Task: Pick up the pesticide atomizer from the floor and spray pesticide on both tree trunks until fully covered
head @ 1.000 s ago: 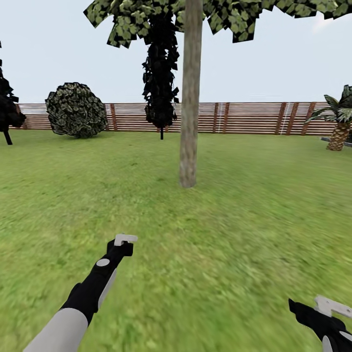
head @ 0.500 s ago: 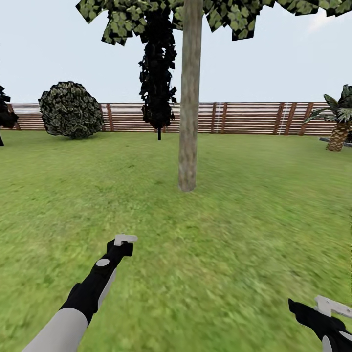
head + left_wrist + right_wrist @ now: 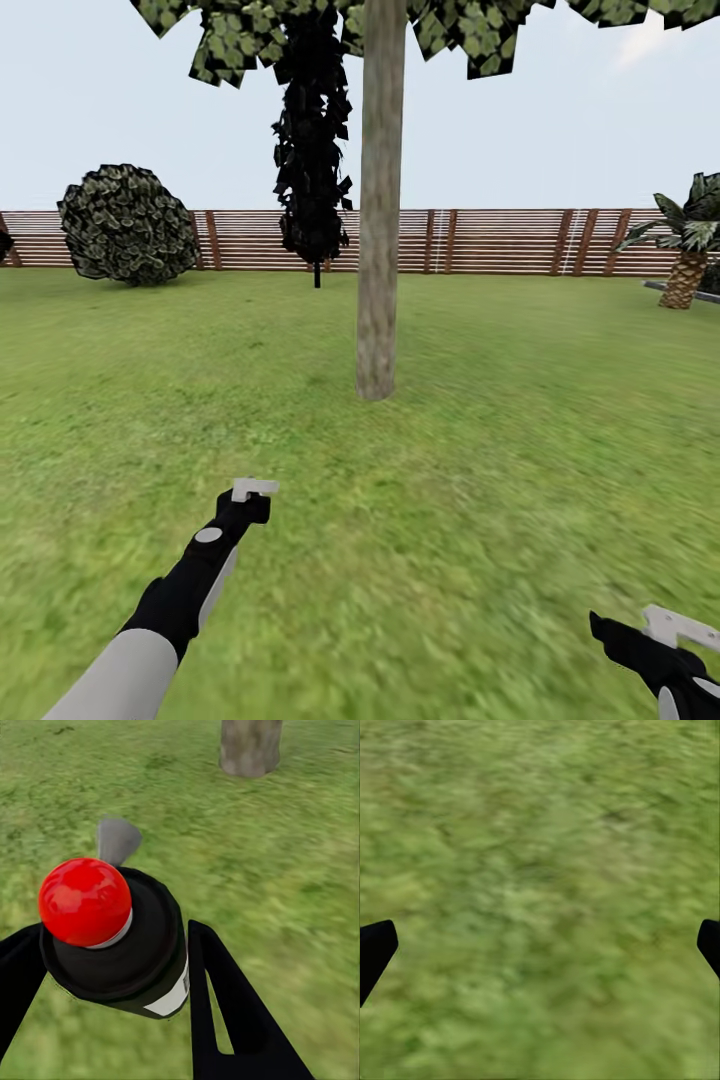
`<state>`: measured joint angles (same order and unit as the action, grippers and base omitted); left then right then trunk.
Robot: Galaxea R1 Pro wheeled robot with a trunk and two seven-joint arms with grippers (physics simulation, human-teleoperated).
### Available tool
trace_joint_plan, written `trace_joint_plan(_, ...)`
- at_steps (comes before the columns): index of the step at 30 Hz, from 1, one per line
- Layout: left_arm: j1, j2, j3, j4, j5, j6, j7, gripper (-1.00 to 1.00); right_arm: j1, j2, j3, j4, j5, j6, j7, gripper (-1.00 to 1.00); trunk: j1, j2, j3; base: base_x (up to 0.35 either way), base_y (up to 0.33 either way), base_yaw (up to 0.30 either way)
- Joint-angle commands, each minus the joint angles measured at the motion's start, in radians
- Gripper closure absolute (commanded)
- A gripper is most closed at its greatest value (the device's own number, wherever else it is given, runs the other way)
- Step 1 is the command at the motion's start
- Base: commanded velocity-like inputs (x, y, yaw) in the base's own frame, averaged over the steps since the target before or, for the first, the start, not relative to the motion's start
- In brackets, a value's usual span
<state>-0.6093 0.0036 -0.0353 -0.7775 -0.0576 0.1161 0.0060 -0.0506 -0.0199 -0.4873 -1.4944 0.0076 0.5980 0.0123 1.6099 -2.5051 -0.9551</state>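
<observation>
A thick grey-brown tree trunk (image 3: 378,250) rises from the lawn straight ahead, its blocky green crown (image 3: 450,25) cut off by the picture's upper edge. Its base (image 3: 250,746) also appears in the left wrist view, beyond the pesticide atomizer (image 3: 120,937), a black can with a red round cap and a grey nozzle. My left gripper (image 3: 112,971) is shut on the can, a black finger (image 3: 225,1012) on either side. In the head view the left gripper (image 3: 250,497) is held out low towards the trunk. My right gripper (image 3: 668,640) hangs open over bare grass, fingertips (image 3: 375,949) far apart.
A brown slat fence (image 3: 500,240) closes the lawn at the back. A round shrub (image 3: 125,225) stands at the far left, a dark narrow conifer (image 3: 313,150) behind the trunk, a short palm (image 3: 688,260) at the far right. Open grass lies between me and the trunk.
The whole view has shifted: the trunk looks a little nearer and further left, and the shrub has slid left. Both arms keep the same pose.
</observation>
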Motion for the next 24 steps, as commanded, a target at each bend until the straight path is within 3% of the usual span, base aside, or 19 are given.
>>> trace_joint_plan(1,-0.001,0.000,0.001,-0.010,0.000,0.014,-0.001,1.00,0.000,0.000,0.001,0.000,0.000,0.000,0.000,-1.00,0.000,0.000,0.000,0.329,0.000,0.000)
trace_joint_plan(4,-0.001,0.002,0.003,-0.064,0.022,0.044,-0.004,1.00,0.000,0.000,0.002,0.002,-0.003,0.000,0.000,-1.00,0.000,0.000,0.000,0.329,0.000,0.000)
trace_joint_plan(6,-0.001,0.002,0.003,-0.074,0.050,0.048,-0.007,1.00,0.000,-0.001,0.003,0.004,-0.006,-0.001,0.001,-1.00,0.000,0.000,0.000,0.329,0.000,0.000)
trace_joint_plan(7,-0.001,0.003,0.003,-0.080,0.080,0.050,-0.012,1.00,0.000,-0.001,0.004,0.004,-0.007,-0.001,0.001,-1.00,0.000,0.000,0.000,0.329,0.000,0.000)
trace_joint_plan(10,-0.002,0.007,0.003,-0.085,0.112,0.051,-0.024,1.00,0.000,-0.001,0.004,0.002,-0.004,-0.001,0.001,-1.00,0.000,0.000,0.000,0.329,0.000,0.000)
trace_joint_plan(24,-0.002,0.010,0.002,-0.089,0.121,0.052,-0.032,1.00,0.000,-0.003,0.001,0.000,0.000,-0.001,0.002,-1.00,0.000,0.000,0.000,0.329,0.000,0.000)
